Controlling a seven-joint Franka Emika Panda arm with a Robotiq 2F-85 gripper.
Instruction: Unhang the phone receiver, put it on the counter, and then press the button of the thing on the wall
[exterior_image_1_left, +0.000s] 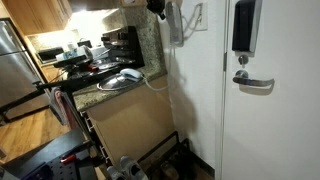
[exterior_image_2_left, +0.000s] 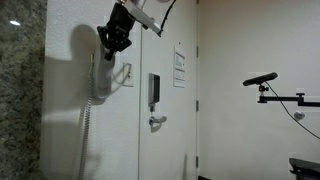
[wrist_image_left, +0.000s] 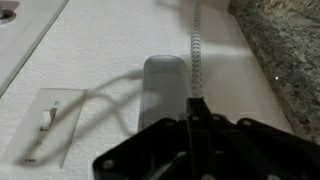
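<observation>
Fingers (wrist_image_left: 190, 128) of the gripper (exterior_image_2_left: 115, 40) are pressed together with nothing between them. In the wrist view they come in from the bottom centre and point at the lower end of the grey wall unit (wrist_image_left: 165, 90); whether the tips touch it cannot be told. A coiled cord (wrist_image_left: 195, 45) runs from just right of the unit to the top of that frame. A light switch plate (wrist_image_left: 50, 125) sits at the lower left and speckled granite (wrist_image_left: 285, 60) fills the right edge.

In an exterior view the gripper hangs at the upper left against the pale wall, just above the wall unit (exterior_image_2_left: 100, 75), and the cord (exterior_image_2_left: 85, 135) drops straight down below it. A door (exterior_image_2_left: 165, 150) stands to the right.

In an exterior view the phone receiver (exterior_image_1_left: 129, 73) lies as a pale elongated shape on the counter (exterior_image_1_left: 105, 96), left of centre and well below the gripper (exterior_image_1_left: 155, 8) at the top edge
</observation>
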